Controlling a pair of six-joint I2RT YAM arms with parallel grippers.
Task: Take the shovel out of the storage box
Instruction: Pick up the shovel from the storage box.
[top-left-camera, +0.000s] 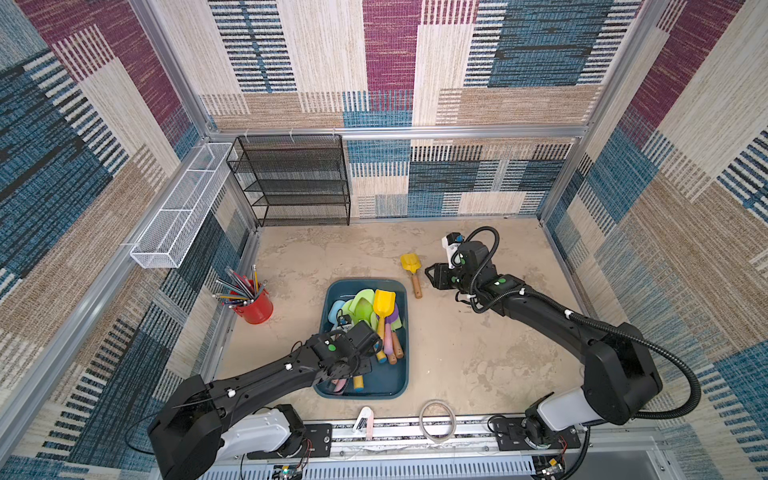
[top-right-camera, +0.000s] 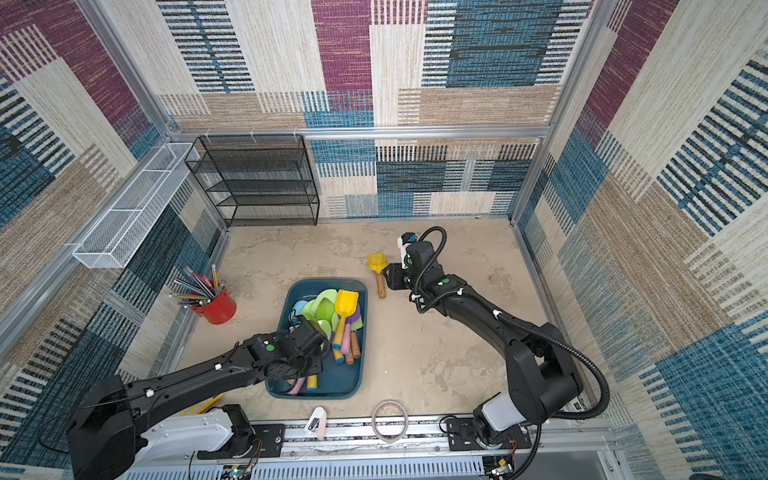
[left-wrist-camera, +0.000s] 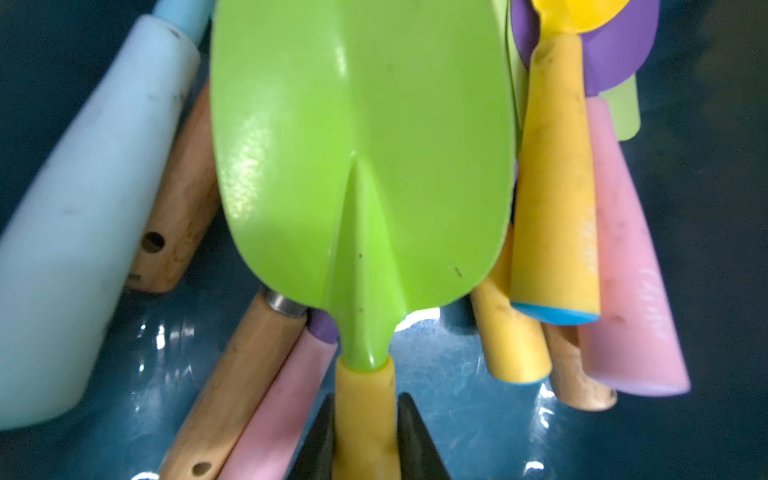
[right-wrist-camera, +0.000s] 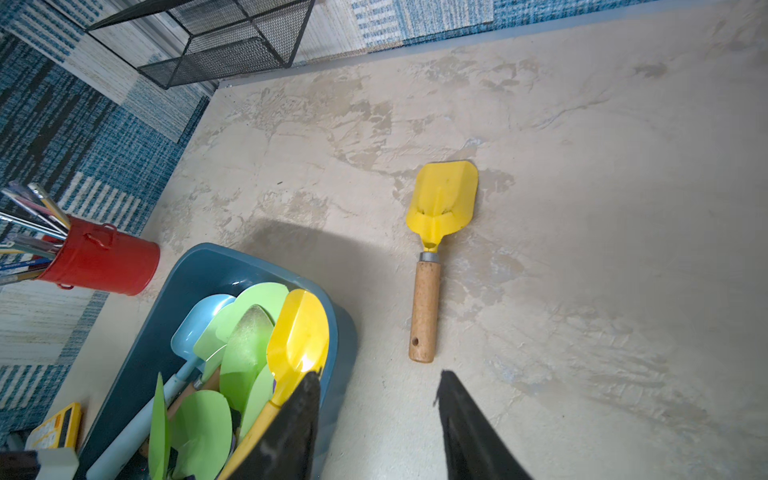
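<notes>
The dark teal storage box (top-left-camera: 405, 332) (top-right-camera: 362, 332) stands at the middle front of the table and holds several shovels with green, yellow, blue and purple blades. In the left wrist view, my left gripper (left-wrist-camera: 366, 399) is shut on the yellow handle of a green-bladed shovel (left-wrist-camera: 361, 145), low over the box floor (left-wrist-camera: 457, 395). From above, the wrist hides that grip. My right gripper (top-left-camera: 432, 280) (right-wrist-camera: 380, 374) is open and holds nothing. It hovers beside a yellow shovel with a wooden handle (top-left-camera: 411, 270) (right-wrist-camera: 436, 232) that lies on the table behind the box's right corner.
A red cup of pencils (top-left-camera: 255, 307) stands left of the box. A black mesh rack (top-left-camera: 295, 183) is at the back left, and a white wire basket (top-left-camera: 183, 208) hangs on the left wall. A tape ring (top-left-camera: 436, 419) and a small white item (top-left-camera: 363, 419) lie at the front edge.
</notes>
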